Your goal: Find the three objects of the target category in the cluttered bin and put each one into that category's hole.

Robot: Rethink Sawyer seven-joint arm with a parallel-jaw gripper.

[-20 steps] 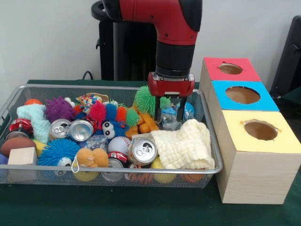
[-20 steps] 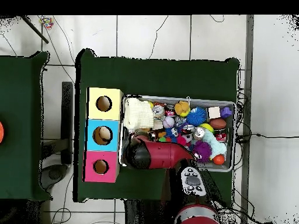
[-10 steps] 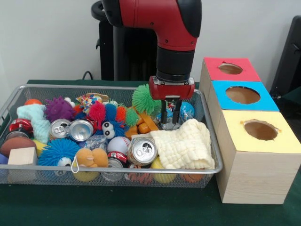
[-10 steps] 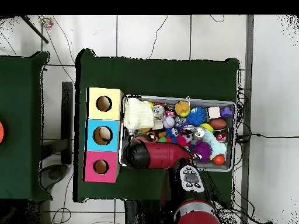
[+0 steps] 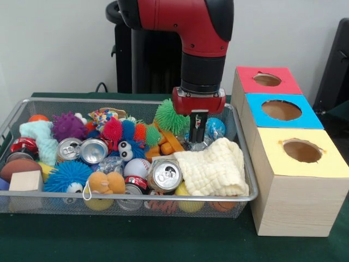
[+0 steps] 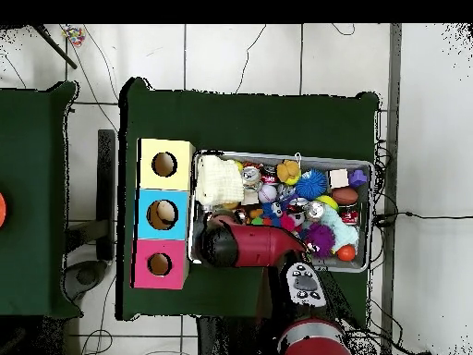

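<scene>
- The fingers (image 5: 198, 126) are drawn close together, just over a crumpled clear plastic bottle (image 5: 197, 143) at the wire bin's (image 5: 240, 180) back right.
- The gripper (image 5: 198, 131) hangs straight down beside a green spiky ball (image 5: 169, 117).
- A cream knitted cloth (image 5: 212, 170) lies just in front.
- Red (image 5: 266, 79), blue (image 5: 281, 109) and yellow (image 5: 301, 150) hole boxes stand beside the bin.

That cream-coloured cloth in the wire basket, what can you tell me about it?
The cream cloth looks like a soft, waffle-textured towel, loosely bunched rather than folded flat. It lies in the wire basket at the end nearest the row of coloured boxes, draped over other items and up against the basket's rim. A silver can sits against its edge. The gripper hangs just behind it, not holding it.
</scene>
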